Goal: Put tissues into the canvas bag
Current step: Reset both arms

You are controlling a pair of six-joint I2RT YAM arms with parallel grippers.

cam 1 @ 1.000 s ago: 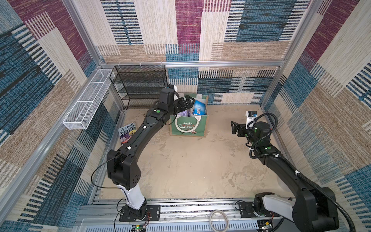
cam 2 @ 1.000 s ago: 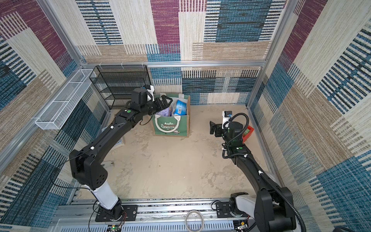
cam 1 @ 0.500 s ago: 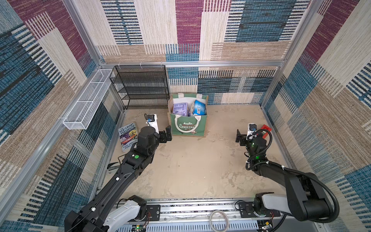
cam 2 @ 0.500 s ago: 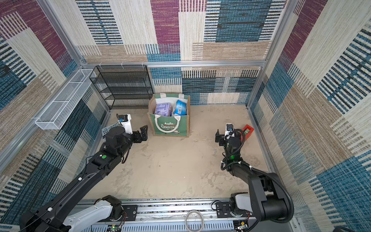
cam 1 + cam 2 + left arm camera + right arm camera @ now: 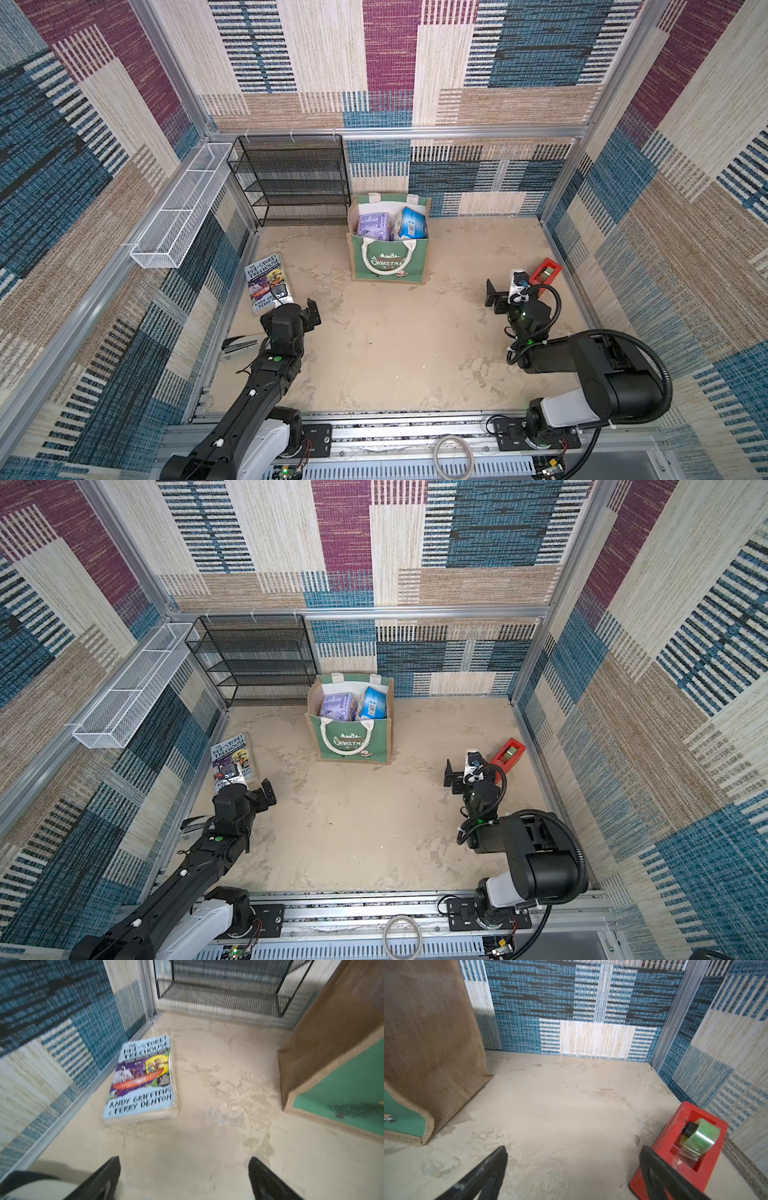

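The canvas bag (image 5: 388,259) stands upright on the sandy floor (image 5: 395,345) close to the back wall, its green front facing the arms and its mouth open. Tissues sit inside it: a lavender pack (image 5: 373,224) and a light blue pack (image 5: 411,222) stand side by side at the top, both below the rim. Both top views show them there. What lies under those two I cannot tell.

Just beside the bag, on the left arm's side and against the back wall, is a black mesh rack (image 5: 295,183). In front of the bag on that same side, well apart from it, a paperback book (image 5: 268,282) lies flat along the side wall. The left gripper (image 5: 311,311) hangs low just in front of the book, its jaws spread wide with nothing between them. Its wrist view shows only bare floor in the gap (image 5: 184,1167).

On the other side of the bag, near the far wall, sits a red tape dispenser (image 5: 547,270). The right gripper (image 5: 496,295) is low beside it, jaws apart and empty, with one finger (image 5: 654,1165) close against the dispenser's edge. Whether they touch I cannot tell.
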